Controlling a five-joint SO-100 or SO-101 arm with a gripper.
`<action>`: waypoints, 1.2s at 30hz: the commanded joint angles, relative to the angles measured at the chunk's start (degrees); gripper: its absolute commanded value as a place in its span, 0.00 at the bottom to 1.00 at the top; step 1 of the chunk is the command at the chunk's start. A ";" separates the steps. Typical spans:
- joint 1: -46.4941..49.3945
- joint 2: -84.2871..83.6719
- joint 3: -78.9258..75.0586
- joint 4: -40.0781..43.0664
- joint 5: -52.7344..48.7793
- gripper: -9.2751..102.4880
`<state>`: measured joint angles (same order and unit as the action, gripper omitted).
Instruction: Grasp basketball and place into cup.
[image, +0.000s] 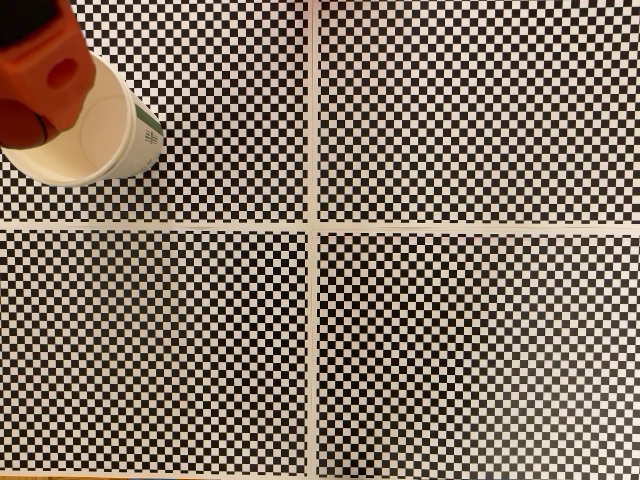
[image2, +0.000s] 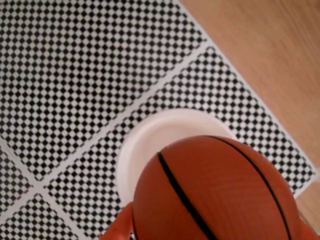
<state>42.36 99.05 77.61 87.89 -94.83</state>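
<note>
The basketball (image2: 215, 190), orange-brown with black seams, fills the lower part of the wrist view and hangs right above the mouth of the white cup (image2: 150, 135). My gripper (image2: 212, 231) is shut on the ball, and its orange fingers (image2: 119, 227) show at the ball's lower edges. In the fixed view the cup (image: 122, 140) stands at the top left corner with a green band on its side. The orange gripper (image: 38, 75) covers the cup's upper left rim, and a dark rounded bit of the ball (image: 18, 125) shows below it.
A black-and-white checkered mat (image: 450, 330), split by white lines into four panels, covers the surface. In the wrist view bare wooden tabletop (image2: 270, 55) lies beyond the mat's edge at the upper right.
</note>
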 joint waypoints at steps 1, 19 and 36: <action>-0.53 0.00 -0.97 -0.70 0.00 0.43; -4.48 4.22 -2.81 3.08 -0.70 0.37; -36.21 15.82 -7.47 10.02 14.94 0.33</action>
<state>12.13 112.15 71.98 97.47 -84.11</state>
